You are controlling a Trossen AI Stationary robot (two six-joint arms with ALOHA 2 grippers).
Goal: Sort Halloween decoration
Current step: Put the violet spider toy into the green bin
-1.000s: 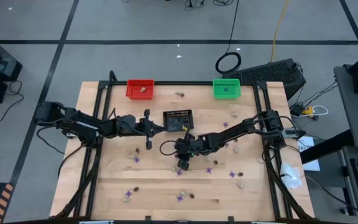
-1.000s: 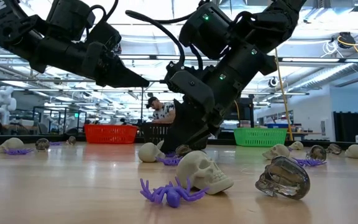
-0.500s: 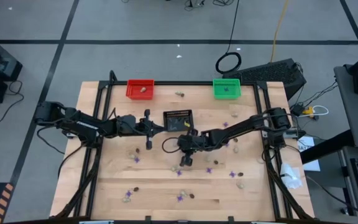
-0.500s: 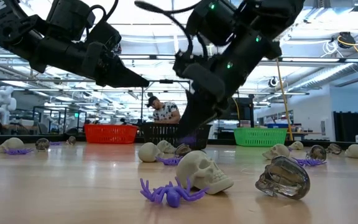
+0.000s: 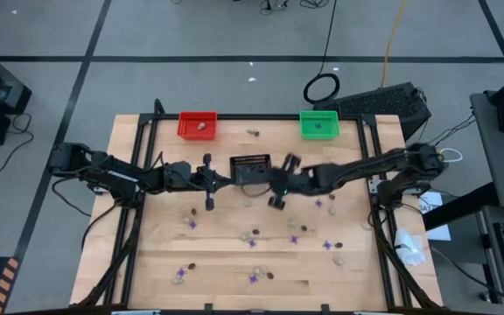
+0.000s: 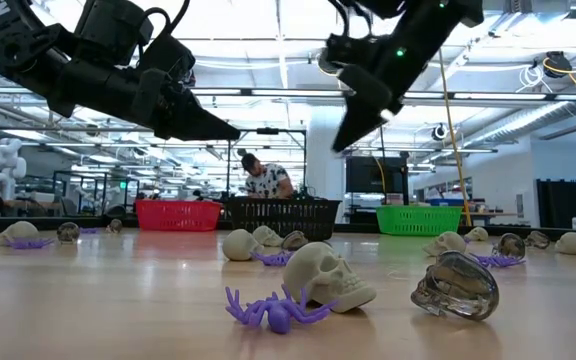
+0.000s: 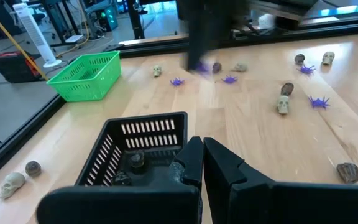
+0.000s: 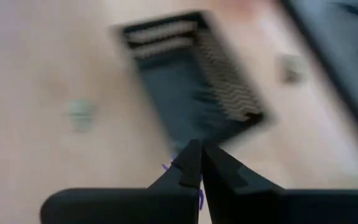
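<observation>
Small Halloween decorations lie scattered on the wooden table: purple spiders [image 5: 293, 238], beige skulls [image 6: 328, 275] and dark skulls [image 6: 456, 285]. My right gripper [image 8: 195, 149] hangs in the air beside the black basket [image 5: 250, 168], shut on a purple spider, of which only bits show. In the low view my right gripper [image 6: 341, 147] is well above the table. My left gripper [image 7: 201, 146] hovers shut and empty at the black basket's left side, with dark bits inside the basket [image 7: 135, 160]. My right gripper pinches a purple spider between its two fingertips; only purple legs [image 8: 168, 167] stick out beside the fingers. The fingers slant downward, coming from the table's right. The spider is lifted clear of the table.
A red basket [image 5: 198, 125] with a pale piece and a green basket [image 5: 318, 123] stand at the far edge. More trinkets dot the near half of the table [image 5: 182, 276]. A black frame borders the table. A person shows far behind in the low view.
My right gripper has risen from the table's middle and gone toward the far edge, up to the black basket, tipping less steeply. A purple spider shows at its tips as it rises.
</observation>
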